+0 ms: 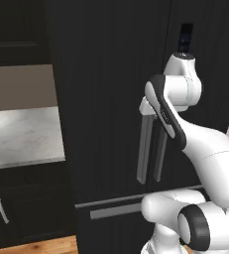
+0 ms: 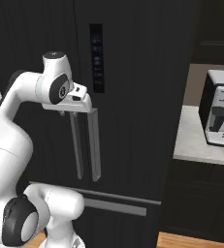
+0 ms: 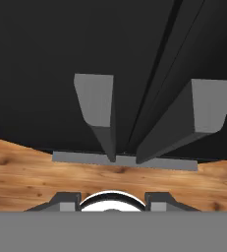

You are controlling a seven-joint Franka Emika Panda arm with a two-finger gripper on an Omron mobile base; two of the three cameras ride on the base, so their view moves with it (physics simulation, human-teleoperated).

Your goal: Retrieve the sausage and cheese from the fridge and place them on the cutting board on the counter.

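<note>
The black fridge [image 1: 106,99] [image 2: 142,97] stands shut, its two grey bar handles [image 1: 144,149] [image 2: 95,145] side by side at the door seam. My gripper [image 2: 64,113] hovers at the top ends of these handles, pointing down along them. In the hand view the gripper [image 3: 112,202] looks down the handles [image 3: 98,103] toward the floor; its fingertips [image 3: 63,201] stand apart with nothing between them. The sausage and the cheese are hidden behind the closed doors. The cutting board is out of view. A stretch of marble counter [image 1: 22,134] lies left of the fridge.
A grey drawer handle [image 1: 116,211] [image 2: 113,206] runs across the fridge's lower part. A coffee machine [image 2: 220,109] sits on the counter [image 2: 191,140] to the right. Dark cabinets with silver handles [image 1: 2,211] stand below the left counter. Wooden floor [image 3: 26,172] lies beneath.
</note>
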